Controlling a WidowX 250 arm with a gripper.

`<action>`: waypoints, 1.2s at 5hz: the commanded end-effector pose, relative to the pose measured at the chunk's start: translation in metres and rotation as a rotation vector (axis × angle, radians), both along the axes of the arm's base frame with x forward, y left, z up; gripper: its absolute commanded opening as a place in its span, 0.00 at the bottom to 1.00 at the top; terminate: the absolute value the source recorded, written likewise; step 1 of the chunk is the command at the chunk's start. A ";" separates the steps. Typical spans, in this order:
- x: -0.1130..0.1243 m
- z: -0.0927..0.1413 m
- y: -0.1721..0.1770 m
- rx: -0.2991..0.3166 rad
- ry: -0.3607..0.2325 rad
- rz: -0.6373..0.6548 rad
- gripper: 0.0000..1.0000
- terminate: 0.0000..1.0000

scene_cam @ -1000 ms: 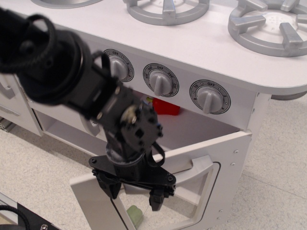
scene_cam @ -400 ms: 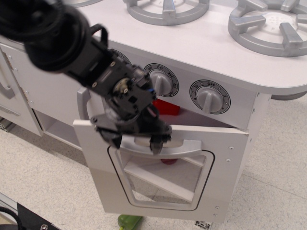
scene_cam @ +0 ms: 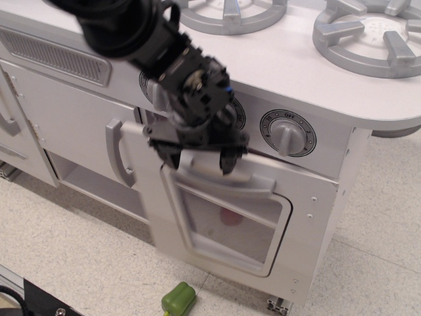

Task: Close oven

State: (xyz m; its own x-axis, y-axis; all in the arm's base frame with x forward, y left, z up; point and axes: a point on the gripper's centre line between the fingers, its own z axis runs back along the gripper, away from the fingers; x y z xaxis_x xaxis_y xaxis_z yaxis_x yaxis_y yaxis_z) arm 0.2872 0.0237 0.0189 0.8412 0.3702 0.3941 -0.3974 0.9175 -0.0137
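The oven's white door [scene_cam: 299, 217] with its rounded clear window [scene_cam: 230, 225] stands almost shut against the toy kitchen's front. A thin gap remains at its left side. My black gripper [scene_cam: 200, 158] is open and sits at the door's upper edge, just above the wide silver-grey bar handle [scene_cam: 227, 179]. One fingertip [scene_cam: 172, 158] is at the handle's left end and the other nearer its middle. A red object [scene_cam: 227, 216] shows dimly through the window.
Grey dial knobs [scene_cam: 287, 133] sit above the door, and burner rings [scene_cam: 368, 36] are on the stovetop. A plain cabinet door with a vertical grey handle [scene_cam: 115, 153] is to the left. A green toy [scene_cam: 177, 297] lies on the floor in front.
The oven door has swung sideways from far open to almost shut. My gripper has gone with it, staying at the handle, and has moved toward the kitchen front.
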 end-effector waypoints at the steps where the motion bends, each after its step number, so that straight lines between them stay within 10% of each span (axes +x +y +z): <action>1: 0.012 0.024 0.010 0.001 -0.055 0.019 1.00 0.00; 5: -0.031 0.074 0.015 -0.093 -0.012 -0.103 1.00 0.00; 6: -0.031 0.074 0.015 -0.093 -0.012 -0.103 1.00 1.00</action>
